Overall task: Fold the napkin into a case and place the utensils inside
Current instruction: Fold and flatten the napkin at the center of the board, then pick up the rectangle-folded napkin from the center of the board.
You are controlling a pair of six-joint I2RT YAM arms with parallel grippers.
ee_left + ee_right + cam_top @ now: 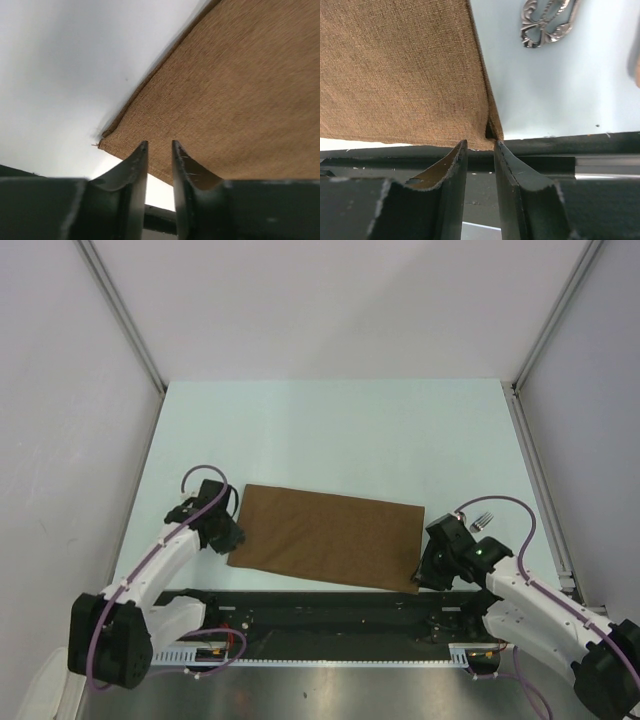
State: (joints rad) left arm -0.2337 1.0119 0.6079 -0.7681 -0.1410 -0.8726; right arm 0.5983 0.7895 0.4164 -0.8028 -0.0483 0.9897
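Observation:
The dark-brown napkin [325, 537] lies flat on the table as a long rectangle; at its near right corner [490, 131] two layers show, so it looks doubled over. My left gripper [232, 537] is at its near left corner, jaws a narrow gap apart over the cloth edge [159, 145], holding nothing. My right gripper [425, 575] is at the near right corner, jaws a narrow gap apart [480, 145], tips just short of the cloth. A silver fork [483, 521] lies right of the napkin behind my right arm. An ornate silver handle end [547, 22] shows in the right wrist view.
A black strip [330, 610] runs along the table's near edge, just below the napkin. Grey walls with metal frame rails [535, 455] enclose the pale table [330, 430]. A blurred tan shape [635, 60] sits at the right edge of the right wrist view.

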